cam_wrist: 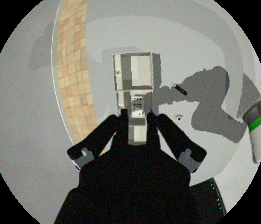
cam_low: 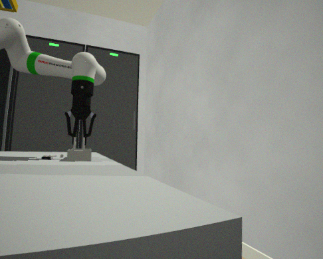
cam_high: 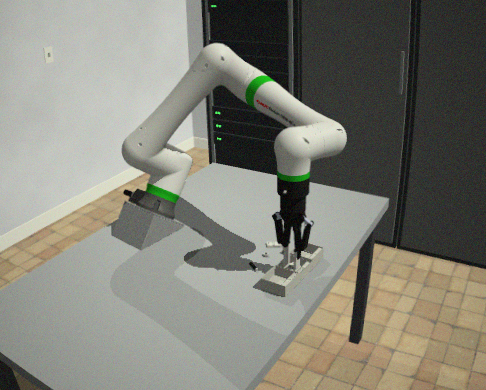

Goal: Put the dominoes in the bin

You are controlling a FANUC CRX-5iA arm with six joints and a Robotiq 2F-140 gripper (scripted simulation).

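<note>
My gripper (cam_high: 293,246) hangs straight down over a pale three-compartment bin block (cam_high: 289,271) near the table's right edge. A pale domino lies below the fingertips, down in the middle bin of the block. The fingers are slightly parted above it, so the gripper is open. In the wrist view the domino (cam_wrist: 138,125) shows between the fingers, inside the middle bin. The side view shows the gripper (cam_low: 79,139) just above the bins (cam_low: 79,155). I cannot read the bin marks.
Two small white pieces (cam_high: 272,244) (cam_high: 264,254) and a dark piece (cam_high: 252,265) lie on the table just left of the bins. The dark piece also shows in the wrist view (cam_wrist: 180,90). The robot's base (cam_high: 145,221) stands at the table's left edge.
</note>
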